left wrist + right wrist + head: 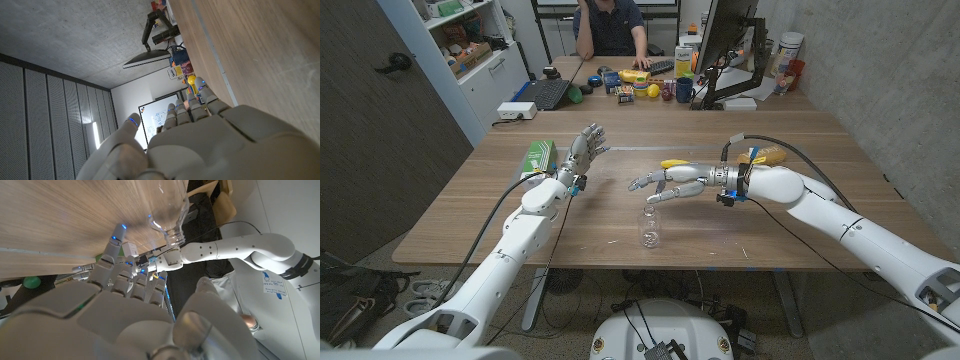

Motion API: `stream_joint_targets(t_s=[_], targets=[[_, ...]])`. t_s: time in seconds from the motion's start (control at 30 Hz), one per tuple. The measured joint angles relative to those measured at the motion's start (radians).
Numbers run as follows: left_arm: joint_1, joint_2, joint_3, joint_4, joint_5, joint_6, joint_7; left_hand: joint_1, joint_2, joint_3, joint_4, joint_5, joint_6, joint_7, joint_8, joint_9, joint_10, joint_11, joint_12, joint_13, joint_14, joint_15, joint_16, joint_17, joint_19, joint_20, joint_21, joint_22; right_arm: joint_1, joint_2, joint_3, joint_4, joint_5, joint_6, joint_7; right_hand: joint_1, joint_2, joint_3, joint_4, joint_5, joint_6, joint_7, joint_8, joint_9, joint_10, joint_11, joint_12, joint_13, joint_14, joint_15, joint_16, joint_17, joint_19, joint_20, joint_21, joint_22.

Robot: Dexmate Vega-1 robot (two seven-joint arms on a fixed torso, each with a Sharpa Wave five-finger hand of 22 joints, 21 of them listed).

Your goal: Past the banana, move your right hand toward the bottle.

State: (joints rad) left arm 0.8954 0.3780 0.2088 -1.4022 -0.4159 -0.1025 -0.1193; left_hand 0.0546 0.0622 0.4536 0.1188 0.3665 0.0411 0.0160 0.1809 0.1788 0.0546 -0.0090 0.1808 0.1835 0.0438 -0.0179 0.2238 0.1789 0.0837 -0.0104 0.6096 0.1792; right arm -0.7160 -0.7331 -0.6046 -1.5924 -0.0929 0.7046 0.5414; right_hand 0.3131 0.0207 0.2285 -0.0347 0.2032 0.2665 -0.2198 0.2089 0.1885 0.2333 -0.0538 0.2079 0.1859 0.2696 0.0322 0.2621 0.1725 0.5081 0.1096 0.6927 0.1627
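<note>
The brown wood-grain surface (800, 215) is rectangular, with a long seam running across its width. A clear, colourless plastic bottle (650, 227) stands upright near its front edge, and serves here as the reference point.

The right hand (665, 185) hovers just behind the bottle and slightly above it, its fingers apart and extended toward the robot's left, holding nothing. In the right wrist view the bottle's neck (172, 227) lies just beyond the fingertips (120, 230), not touching them.

A yellow banana (674, 163) lies behind the bottle, just past the right hand. A yellow corn-shaped object (772, 155) lies further to the right of the bottle, behind the right forearm.

The left hand (586, 148) is raised to the left of and behind the bottle, well apart from it, fingers spread and empty. A green-and-white box (537, 158) sits at the surface's left edge, beside that hand.

Far behind the bottle, a second desk (620, 95) carries an open black laptop (548, 93), a dark monitor on a stand (725, 45) and a clutter of small coloured items. A person in a dark shirt (610, 25) sits behind it. White shelving (470, 45) stands at the rear left; a grey concrete wall (890, 80) bounds the room on the right.
</note>
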Motion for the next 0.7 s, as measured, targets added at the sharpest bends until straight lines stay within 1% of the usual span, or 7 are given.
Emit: stream_joint_targets(t_s=[0.1,0.17,0.33,0.4,0.5,0.6,0.7], targets=[[0.003,0.001,-0.001,-0.004,0.000,0.000,0.000,0.000,0.000,-0.003,0.003,0.000,0.000,0.000,0.000,0.000,0.000,0.000,0.000,0.000,0.000,0.000,0.000,0.000,0.000,0.000,0.000,0.000,0.003,-0.001,-0.002,-0.010,0.000,-0.012,0.022,0.018,0.005,0.011,-0.011,-0.004,0.013,-0.002,0.000,0.000,0.023,0.002,0.001,0.002,0.028,-0.008,0.000,0.000,0.015,-0.008,-0.008,0.000],[0.005,0.002,-0.002,-0.007,-0.001,0.001,-0.001,0.000,0.000,-0.004,0.004,-0.001,0.000,0.000,0.000,0.000,0.000,0.000,0.000,0.000,0.000,0.000,0.000,0.000,0.000,0.000,-0.007,0.000,0.004,-0.005,-0.002,-0.030,-0.001,-0.018,0.033,0.024,0.009,0.012,-0.012,-0.004,0.014,-0.003,0.000,0.000,0.028,0.003,0.001,0.003,0.036,-0.009,0.000,0.000,0.015,-0.008,-0.015,0.000],[0.011,0.004,-0.005,-0.015,-0.003,0.002,-0.001,0.000,0.000,-0.004,0.004,-0.001,0.000,0.000,0.000,0.000,0.000,0.000,0.000,0.000,0.000,0.000,0.000,0.000,0.000,0.000,-0.007,0.000,-0.002,-0.010,0.001,-0.052,-0.012,-0.032,0.055,0.033,0.011,0.018,-0.018,-0.004,0.014,-0.003,0.000,0.005,0.031,0.000,0.001,0.003,0.036,-0.009,0.000,0.000,0.015,-0.008,-0.024,0.000],[0.013,0.005,-0.006,-0.016,-0.003,0.002,-0.001,0.000,0.000,-0.004,0.004,-0.001,0.000,0.000,0.000,0.000,0.000,0.000,0.000,0.000,0.000,0.000,0.000,0.000,0.000,0.000,-0.007,0.000,-0.004,-0.012,0.004,-0.059,-0.014,-0.035,0.058,0.038,0.006,0.019,-0.019,-0.007,0.014,-0.003,0.000,0.005,0.031,0.000,0.001,0.003,0.036,-0.009,-0.004,0.000,0.015,-0.008,-0.027,0.000],[0.016,0.006,-0.007,-0.021,-0.004,0.002,-0.001,0.000,0.000,-0.006,0.006,-0.001,0.000,0.000,0.000,0.000,0.000,0.000,0.000,0.000,0.000,0.000,0.000,0.000,0.000,0.000,-0.010,0.000,-0.010,-0.017,0.010,-0.074,-0.020,-0.043,0.064,0.043,0.011,0.019,-0.019,-0.008,0.014,-0.003,0.000,0.005,0.031,0.000,0.001,0.003,0.036,-0.009,-0.004,0.000,0.015,-0.008,-0.031,0.000],[0.018,0.006,-0.008,-0.023,-0.005,0.003,-0.001,0.000,0.000,-0.013,0.004,-0.001,0.000,0.000,0.000,0.000,0.000,0.000,0.000,0.000,0.000,0.000,0.000,0.000,0.000,0.000,-0.011,0.000,-0.012,-0.018,0.012,-0.079,-0.023,-0.048,0.068,0.043,0.011,0.023,-0.023,-0.007,0.014,-0.003,-0.007,0.005,0.031,0.000,0.001,0.003,0.036,-0.009,-0.004,0.000,0.015,-0.008,-0.036,0.000],[0.020,0.007,-0.008,-0.027,-0.005,0.003,-0.001,0.000,0.000,-0.013,0.004,-0.001,0.000,0.000,0.000,0.000,0.000,0.000,0.000,0.000,0.000,0.000,0.000,0.000,0.000,0.000,-0.011,0.000,-0.012,-0.018,0.012,-0.079,-0.025,-0.052,0.070,0.043,0.011,0.023,-0.023,-0.007,0.020,0.002,-0.007,0.005,0.031,0.000,0.001,0.003,0.038,-0.011,-0.011,0.000,0.015,-0.008,-0.039,0.000]])
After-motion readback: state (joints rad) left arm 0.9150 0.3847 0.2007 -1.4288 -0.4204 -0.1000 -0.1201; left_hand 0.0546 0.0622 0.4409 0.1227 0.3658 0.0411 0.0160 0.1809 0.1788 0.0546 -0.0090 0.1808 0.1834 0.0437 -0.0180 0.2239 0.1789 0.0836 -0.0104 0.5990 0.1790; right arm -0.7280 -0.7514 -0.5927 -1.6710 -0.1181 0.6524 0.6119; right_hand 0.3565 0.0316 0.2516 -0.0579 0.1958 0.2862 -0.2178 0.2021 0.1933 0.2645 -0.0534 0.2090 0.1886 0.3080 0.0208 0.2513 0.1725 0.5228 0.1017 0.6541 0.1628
